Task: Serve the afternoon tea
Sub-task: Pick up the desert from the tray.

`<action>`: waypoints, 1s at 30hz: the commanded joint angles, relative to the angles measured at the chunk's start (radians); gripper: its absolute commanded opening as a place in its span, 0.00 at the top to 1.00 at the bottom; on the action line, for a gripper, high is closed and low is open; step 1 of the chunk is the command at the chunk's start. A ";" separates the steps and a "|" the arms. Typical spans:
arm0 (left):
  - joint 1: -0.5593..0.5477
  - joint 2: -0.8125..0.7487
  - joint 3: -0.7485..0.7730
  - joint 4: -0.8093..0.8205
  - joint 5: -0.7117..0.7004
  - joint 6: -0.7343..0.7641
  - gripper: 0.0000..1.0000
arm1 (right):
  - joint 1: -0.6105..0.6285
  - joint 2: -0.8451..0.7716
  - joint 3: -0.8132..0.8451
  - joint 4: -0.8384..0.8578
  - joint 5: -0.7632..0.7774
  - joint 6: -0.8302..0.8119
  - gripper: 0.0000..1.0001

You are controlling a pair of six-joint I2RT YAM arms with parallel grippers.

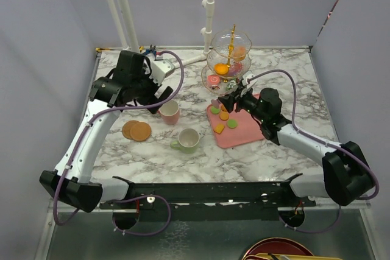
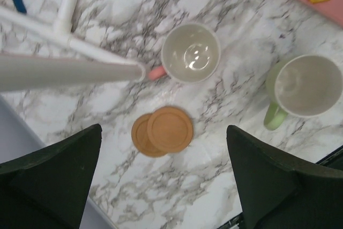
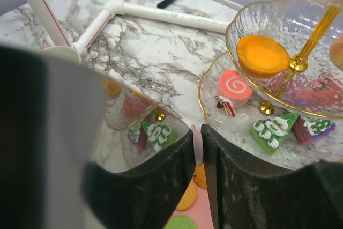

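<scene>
The right gripper [image 3: 198, 138] hangs over the far edge of the pink tray [image 1: 245, 136], just beside the bottom tier of the glass three-tier stand [image 1: 219, 41], its fingers part open with a gap between them. The step looks like moving a treat from tray to stand. It should drop square over one macaron [image 1: 224, 115], pinch its sides lightly, and clear the gold rim before setting it down. The left gripper [image 1: 159, 94] hovers with its fingers spread wide and empty above the pink mug [image 2: 191, 52]. The pale-green mug [image 2: 308, 85] and two overlapping coasters [image 2: 169, 128] sit nearby on the marble. I cannot tell whether the right fingers pinch anything, since the gap shows only pink, either tray or treat. The right wrist view cuts off the stand's top tier.
</scene>
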 commanded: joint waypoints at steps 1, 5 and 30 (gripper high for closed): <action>0.118 -0.092 -0.112 -0.033 -0.103 0.040 0.01 | 0.007 0.075 0.037 0.097 0.027 -0.006 0.43; 0.197 -0.148 -0.210 0.036 -0.094 0.036 0.01 | 0.013 0.143 0.061 0.118 0.029 -0.006 0.43; 0.269 -0.203 -0.355 0.162 0.168 -0.023 0.01 | 0.027 0.314 0.063 0.146 0.072 -0.014 0.42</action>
